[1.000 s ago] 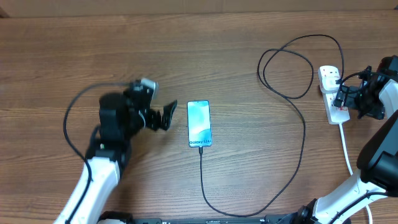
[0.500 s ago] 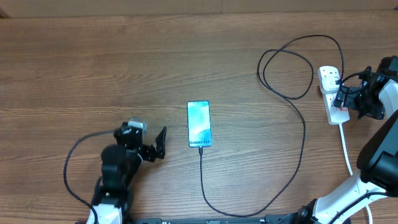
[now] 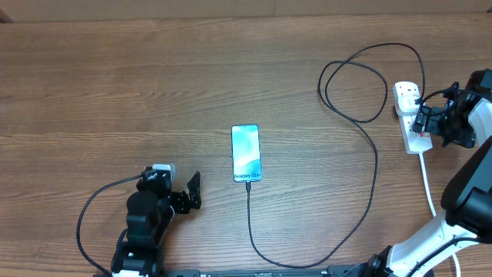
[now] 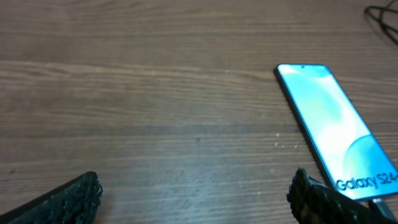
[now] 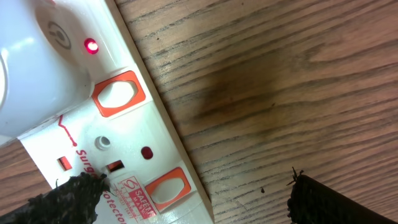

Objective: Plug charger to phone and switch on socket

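Note:
The phone [image 3: 246,153] lies flat mid-table, screen lit, with the "Galaxy S24" end toward the front. The charger [image 3: 376,165], a thin black cable, runs from the phone's near end, loops right and reaches a white plug [image 3: 405,91] seated in the socket [image 3: 412,127]. In the right wrist view the socket [image 5: 134,146] shows a lit red lamp [image 5: 91,45] and two orange-framed switches [image 5: 118,93]. My right gripper [image 5: 193,199] is open just above the socket, one finger over it and one over wood. My left gripper [image 3: 192,192] is open and empty, left of the phone [image 4: 336,124] and nearer the front.
The socket's white cord [image 3: 427,181] trails toward the front edge beside the right arm's base. The cable loop [image 3: 354,81] lies on the wood at the back right. The left arm's own black cable [image 3: 92,208] arcs near the front left.
The left arm has pulled back from beside the phone toward the front edge, its gripper still open. The right arm, phone and cable have not moved.

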